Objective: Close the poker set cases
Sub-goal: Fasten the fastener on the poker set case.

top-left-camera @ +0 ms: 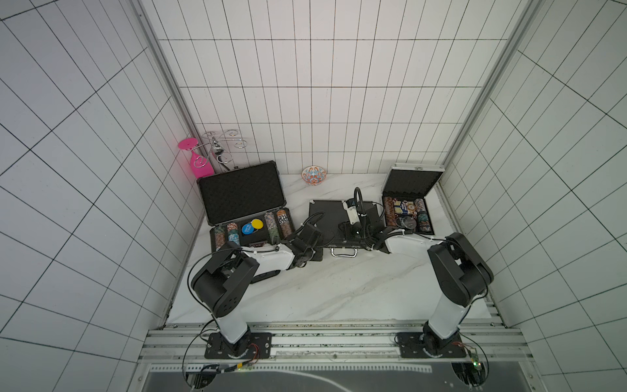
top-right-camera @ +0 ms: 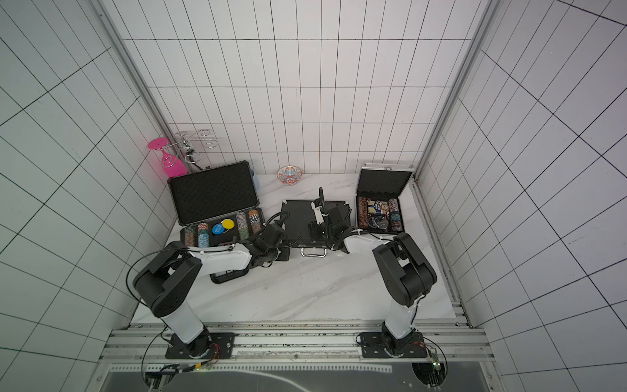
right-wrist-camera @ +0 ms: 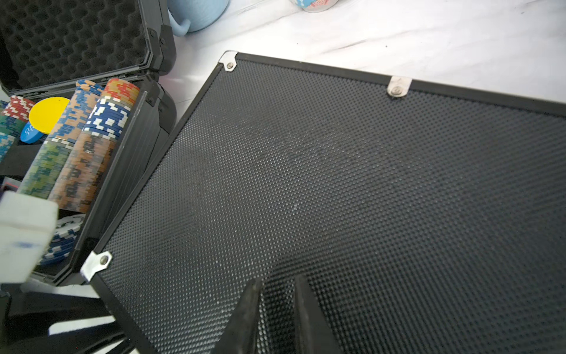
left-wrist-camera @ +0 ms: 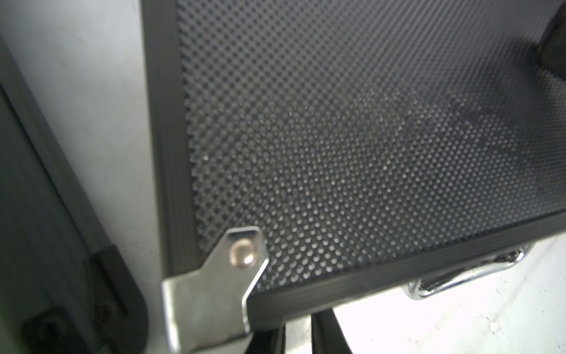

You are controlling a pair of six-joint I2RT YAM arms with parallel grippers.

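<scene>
Medium case (top-left-camera: 330,213): lay shut and flat; long axis ran left–right; handle faced the robot.
Left gripper (left-wrist-camera: 298,326): narrowly parted, held nothing.
Right gripper (right-wrist-camera: 278,280): narrowly parted, held nothing.

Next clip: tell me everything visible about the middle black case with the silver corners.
The middle case is a flat rectangular briefcase: dimpled black lid, ribbed black edging, riveted silver corner plates, chrome handle facing the robot. It lies shut on the marble table between the large open case and the small open case. The right gripper appears to rest on its lid, jaws slightly apart; the left gripper is at a front corner, contact unclear.
</scene>
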